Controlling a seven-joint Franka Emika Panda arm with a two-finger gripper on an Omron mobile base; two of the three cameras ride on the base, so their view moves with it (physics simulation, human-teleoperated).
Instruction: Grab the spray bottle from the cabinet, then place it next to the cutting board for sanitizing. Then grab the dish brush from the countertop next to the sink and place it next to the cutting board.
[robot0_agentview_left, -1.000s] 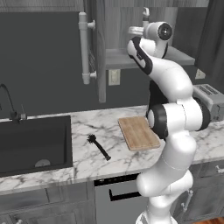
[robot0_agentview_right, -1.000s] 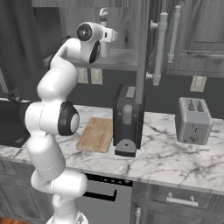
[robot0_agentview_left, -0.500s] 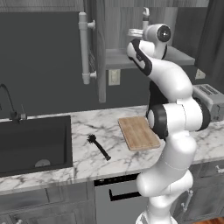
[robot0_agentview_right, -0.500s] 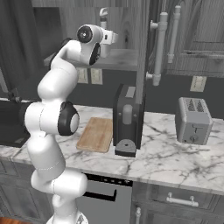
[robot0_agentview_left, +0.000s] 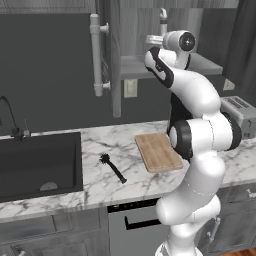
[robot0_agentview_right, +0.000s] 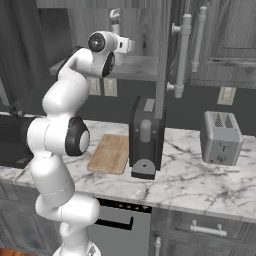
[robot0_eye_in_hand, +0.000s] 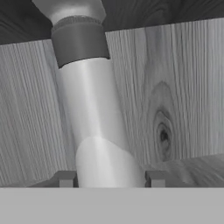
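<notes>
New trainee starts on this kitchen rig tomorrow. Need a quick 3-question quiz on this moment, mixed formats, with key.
1. True or false: the dish brush lies in the sink.
2. What stands between the gripper fingertips in the hand view? A) bar handle B) spray bottle C) faucet
3. Fill in: on the countertop, the coffee machine stands between the cutting board and the ____.

Key
1. False: it lies on the countertop, between sink and cutting board.
2. B
3. toaster
</notes>
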